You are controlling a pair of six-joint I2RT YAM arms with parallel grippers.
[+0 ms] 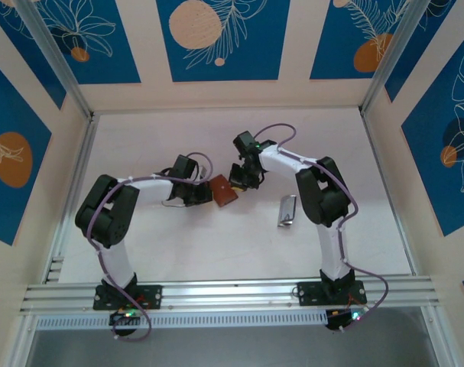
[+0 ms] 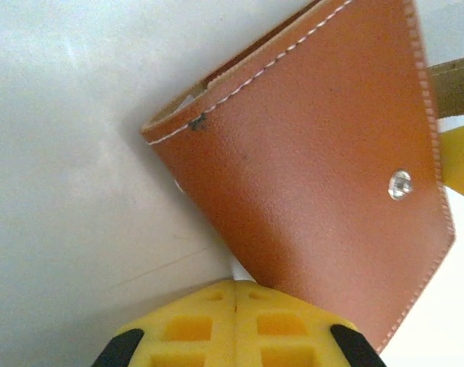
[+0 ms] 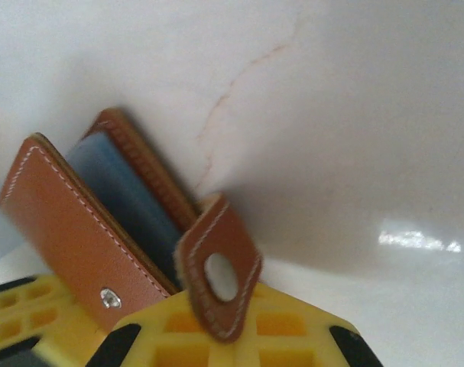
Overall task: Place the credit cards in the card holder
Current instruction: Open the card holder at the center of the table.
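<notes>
Left wrist view: the left gripper has its pads closed on nothing, beside the wallet edge. The right gripper pinches the tab, and the blue pocket stands open. The cards lie apart on the table, ungrasped. Risk: releasing the tab to fetch cards would likely let the wallet fold shut, and the thin edge grip may slip.

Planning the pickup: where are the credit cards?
Top view: the credit cards lie right of the card holder, beside the right arm's elbow.
</notes>
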